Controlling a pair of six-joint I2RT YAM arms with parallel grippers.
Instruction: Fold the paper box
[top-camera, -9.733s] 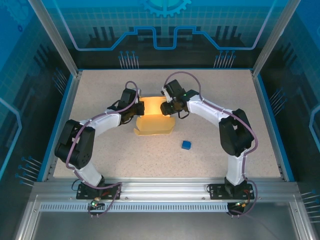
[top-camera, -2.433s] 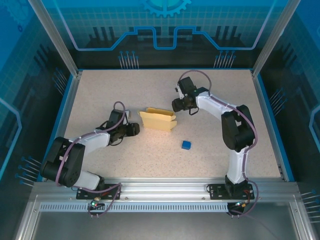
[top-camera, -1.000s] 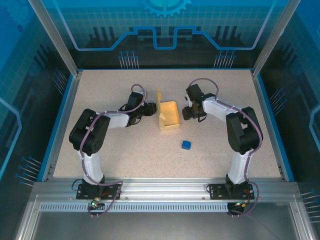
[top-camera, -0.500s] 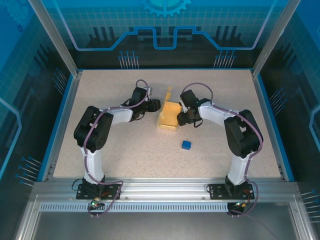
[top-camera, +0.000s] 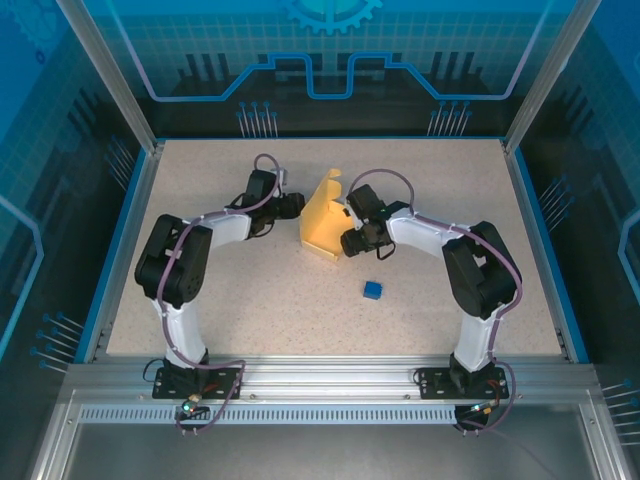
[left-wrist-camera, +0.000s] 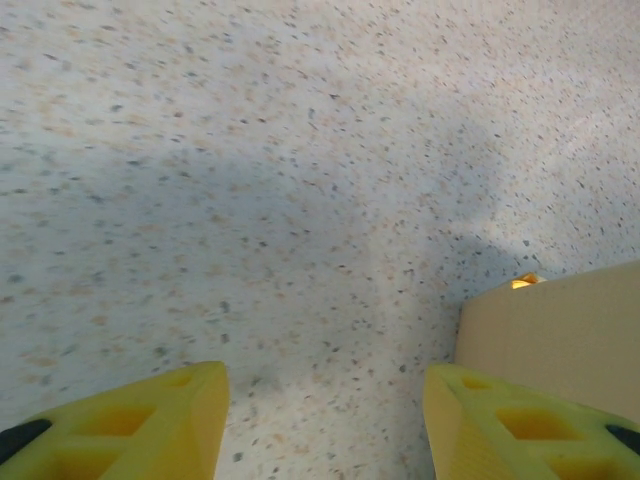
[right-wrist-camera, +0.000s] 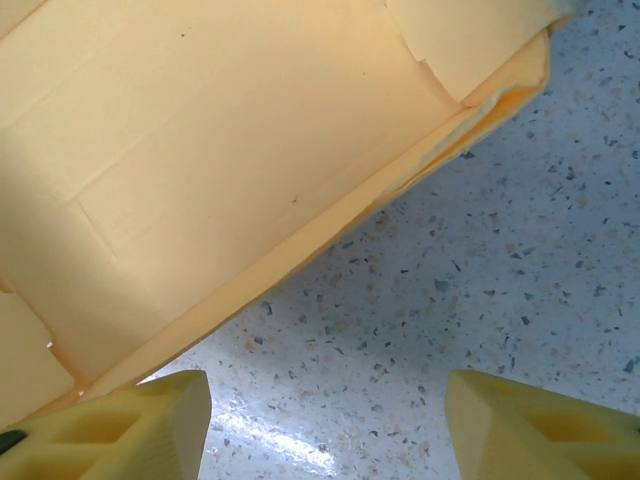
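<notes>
The paper box (top-camera: 322, 226) is a pale yellow cardboard piece, partly folded and tilted up on the table's middle, with a flap sticking up at its far end. My left gripper (top-camera: 292, 206) is just left of it, open and empty; a cardboard wall of the paper box (left-wrist-camera: 560, 340) shows beside its right finger (left-wrist-camera: 520, 430). My right gripper (top-camera: 348, 243) sits at the box's right side, open. In the right wrist view the paper box (right-wrist-camera: 240, 170) leans over the table just ahead of the two fingertips (right-wrist-camera: 130, 425), apart from them.
A tiny blue cube (top-camera: 373, 290) lies on the speckled table (top-camera: 250, 300) to the near right of the box. Blue rails edge the table on the left and right, and a metal frame (top-camera: 330, 385) runs along the near edge.
The box has been tipped and turned, now leaning up toward the left. My left gripper drew back slightly to the left; my right gripper slid left and nearer, along the box's right side.
</notes>
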